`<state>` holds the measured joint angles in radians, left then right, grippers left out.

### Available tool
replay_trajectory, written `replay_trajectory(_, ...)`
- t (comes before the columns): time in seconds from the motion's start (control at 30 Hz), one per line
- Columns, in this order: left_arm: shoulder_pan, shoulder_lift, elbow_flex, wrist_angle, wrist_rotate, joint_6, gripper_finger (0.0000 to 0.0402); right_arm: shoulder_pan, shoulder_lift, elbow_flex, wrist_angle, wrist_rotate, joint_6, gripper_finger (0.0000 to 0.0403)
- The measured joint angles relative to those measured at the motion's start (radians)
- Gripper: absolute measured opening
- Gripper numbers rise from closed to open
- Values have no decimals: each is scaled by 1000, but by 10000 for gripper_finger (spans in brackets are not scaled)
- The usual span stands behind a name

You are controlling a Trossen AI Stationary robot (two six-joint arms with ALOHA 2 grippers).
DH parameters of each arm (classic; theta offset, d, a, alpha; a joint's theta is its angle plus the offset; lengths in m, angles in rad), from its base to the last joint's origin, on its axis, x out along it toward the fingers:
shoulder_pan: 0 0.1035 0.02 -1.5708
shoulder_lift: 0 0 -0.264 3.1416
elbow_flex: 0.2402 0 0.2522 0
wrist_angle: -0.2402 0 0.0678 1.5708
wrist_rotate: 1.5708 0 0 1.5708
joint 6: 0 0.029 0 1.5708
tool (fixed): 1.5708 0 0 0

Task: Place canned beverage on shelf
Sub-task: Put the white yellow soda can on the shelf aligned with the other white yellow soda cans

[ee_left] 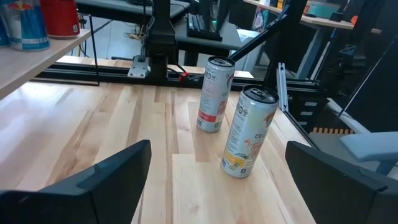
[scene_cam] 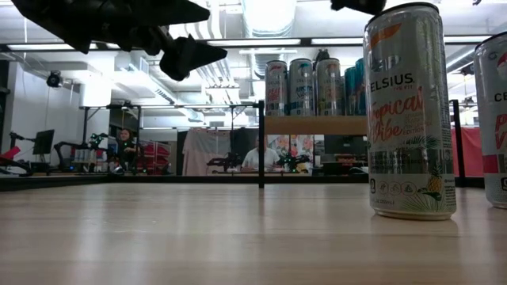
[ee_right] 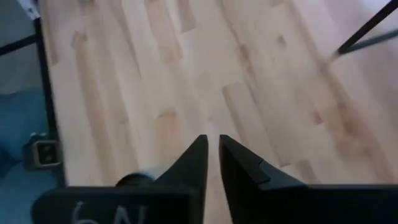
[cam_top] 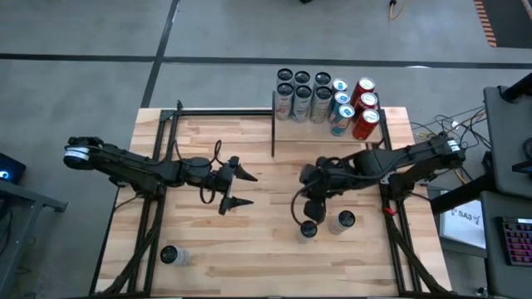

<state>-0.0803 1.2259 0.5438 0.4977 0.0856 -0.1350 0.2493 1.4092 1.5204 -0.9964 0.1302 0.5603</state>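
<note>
Two slim cans stand upright on the plank table at the right: a white Celsius can (cam_top: 308, 228) (scene_cam: 408, 111) (ee_left: 249, 130) and a second can (cam_top: 345, 221) (ee_left: 211, 93) beside it. My right gripper (cam_top: 310, 212) (ee_right: 212, 155) hangs just above the Celsius can, toward its far side, with its fingers shut and nothing between them. My left gripper (cam_top: 241, 188) (ee_left: 217, 180) is open and empty above the table's middle, facing the two cans. The shelf (cam_top: 395, 116) (scene_cam: 317, 125) stands at the far right and bears several cans.
A third can (cam_top: 170, 255) stands near the front left corner. A thin black post (cam_top: 273, 124) (scene_cam: 261, 142) marks the shelf's left side. Bare planks lie between the two grippers. People sit in the room beyond the table.
</note>
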Motion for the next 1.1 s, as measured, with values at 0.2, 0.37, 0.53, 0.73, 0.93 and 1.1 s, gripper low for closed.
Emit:
replay_trajectory(0.2, 0, 0, 0, 6, 0, 36, 356, 39, 14, 0, 1, -23, -4, 106)
replay_trajectory(0.37, 0, 0, 0, 6, 0, 71, 356, 70, 25, 0, 5, 18, -61, 204)
replay_trajectory(0.53, 0, 0, 0, 8, 0, 110, 356, 109, 59, -1, -7, 63, -152, 297)
replay_trajectory(0.73, 0, 0, 0, 23, 0, 127, 356, 151, 105, -1, -29, 16, -137, 357)
replay_trajectory(0.93, 0, 0, 0, 34, 0, 127, 356, 189, 133, 2, -33, -36, 32, 363)
replay_trajectory(1.1, 0, -1, 0, 39, 1, 127, 356, 234, 169, 2, -39, -60, 54, 363)
